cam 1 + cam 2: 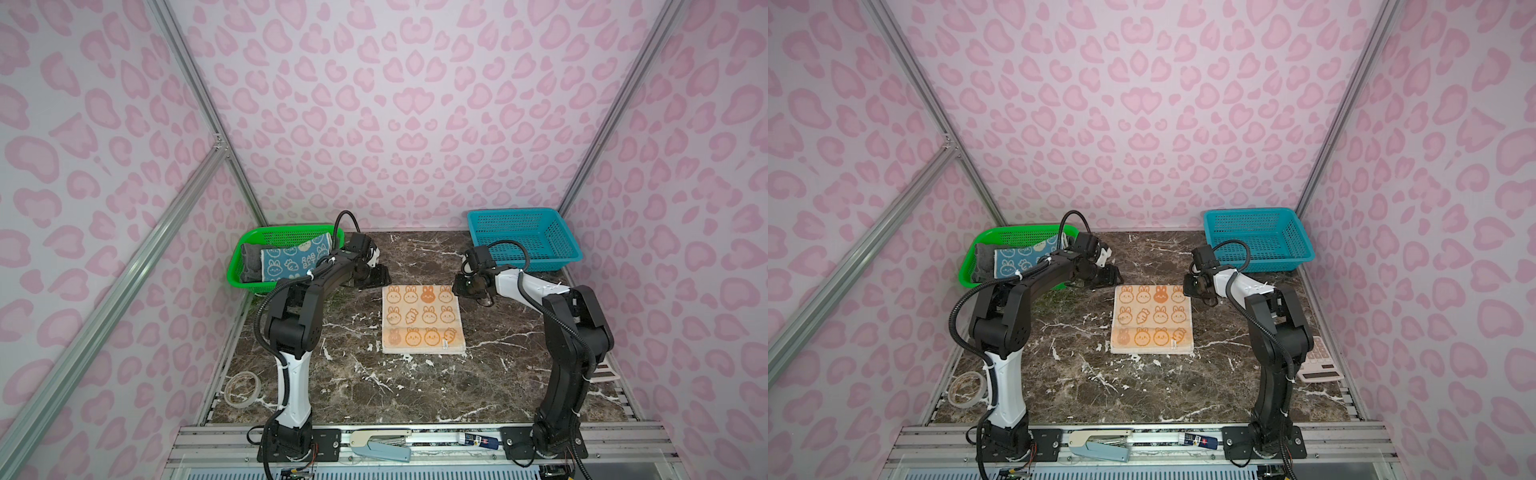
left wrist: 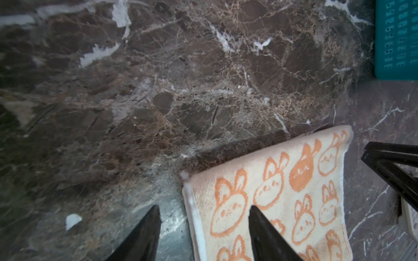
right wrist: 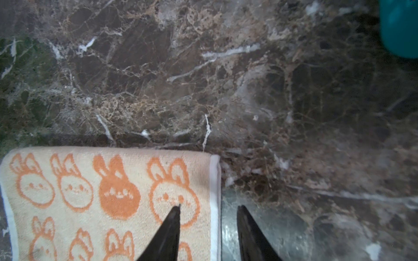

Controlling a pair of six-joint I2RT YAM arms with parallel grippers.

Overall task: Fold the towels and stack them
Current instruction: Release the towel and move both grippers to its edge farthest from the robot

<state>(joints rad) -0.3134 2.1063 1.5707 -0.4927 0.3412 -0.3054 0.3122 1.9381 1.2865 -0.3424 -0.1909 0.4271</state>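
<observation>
At the far edge of the orange-cream towel [image 1: 422, 320], which lies flat on the surface [image 1: 415, 390], your left end effector [image 2: 203, 206] and right end effector [image 3: 209, 206] each straddle one far corner, jaws parted and empty, both equally near.

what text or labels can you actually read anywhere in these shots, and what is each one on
"RAB BIT", in two rows, on the blue towel in the green basket.
Side tag on the orange towel: too small to read.
Label on the tube on the front rail: blurred, unreadable.
Keys of the calculator: too small to read.
Nothing else shows text.
</observation>
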